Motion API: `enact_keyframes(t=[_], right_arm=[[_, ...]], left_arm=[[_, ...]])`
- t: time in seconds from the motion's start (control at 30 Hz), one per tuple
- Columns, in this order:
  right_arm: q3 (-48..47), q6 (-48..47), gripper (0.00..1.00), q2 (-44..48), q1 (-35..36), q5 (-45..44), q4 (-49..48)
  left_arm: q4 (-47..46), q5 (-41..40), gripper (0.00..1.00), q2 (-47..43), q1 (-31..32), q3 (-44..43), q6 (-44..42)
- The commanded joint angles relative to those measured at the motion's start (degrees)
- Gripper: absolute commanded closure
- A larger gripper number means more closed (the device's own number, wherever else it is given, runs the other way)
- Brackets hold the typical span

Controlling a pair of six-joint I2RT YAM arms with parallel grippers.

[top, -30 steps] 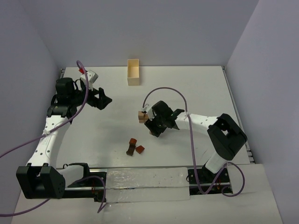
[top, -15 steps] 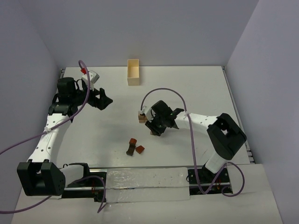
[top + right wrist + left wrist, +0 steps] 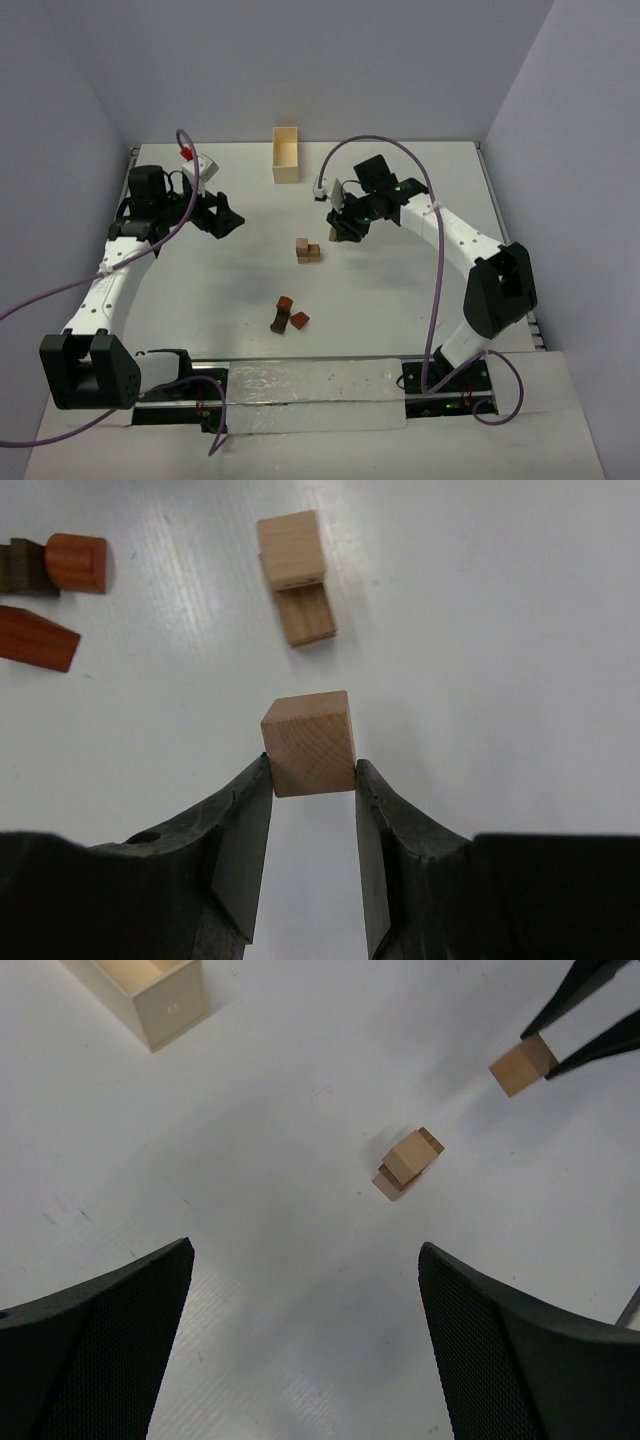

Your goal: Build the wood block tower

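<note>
A small stack of light tan blocks [image 3: 308, 250] stands mid-table; it also shows in the left wrist view [image 3: 408, 1163] and the right wrist view [image 3: 295, 575]. My right gripper [image 3: 338, 230] is shut on a light tan cube [image 3: 308, 743], held above the table just to the right of the stack; the cube also shows in the left wrist view [image 3: 522, 1065]. Three reddish-brown pieces [image 3: 288, 316] lie nearer the front, also seen in the right wrist view [image 3: 60, 590]. My left gripper [image 3: 226, 218] is open and empty, well to the left of the stack [image 3: 305, 1252].
A pale rectangular wooden box [image 3: 286, 155] stands at the back of the table, also in the left wrist view [image 3: 150, 995]. Walls enclose the white table [image 3: 420, 190] on three sides. A purple cable arcs over my right arm.
My right gripper has moved up from beside the stack, with the tan cube in it. My left gripper has shifted only slightly.
</note>
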State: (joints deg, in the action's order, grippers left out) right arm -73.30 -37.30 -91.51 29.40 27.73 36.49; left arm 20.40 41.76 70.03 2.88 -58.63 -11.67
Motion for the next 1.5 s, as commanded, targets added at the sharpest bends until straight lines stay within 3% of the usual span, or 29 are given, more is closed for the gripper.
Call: enact_keyframes(t=[0.0,0.27,1.47], right_arm=[[-8.17,-10.64,0.77,-4.10,-1.31,2.27,7.37],[-15.13,-12.42,0.77,-10.67,-1.03,2.39,8.71],[-15.04,-9.01,0.77,-17.49,4.27,1.18,2.61]], left_arm=[[-0.06,2.96,0.01,0.46,-0.33,-2.45,-2.08],[-0.07,2.97,0.01,0.63,-0.33,-2.04,-2.24],[-0.45,3.77,0.01,1.87,-0.33,-0.60,-3.45]])
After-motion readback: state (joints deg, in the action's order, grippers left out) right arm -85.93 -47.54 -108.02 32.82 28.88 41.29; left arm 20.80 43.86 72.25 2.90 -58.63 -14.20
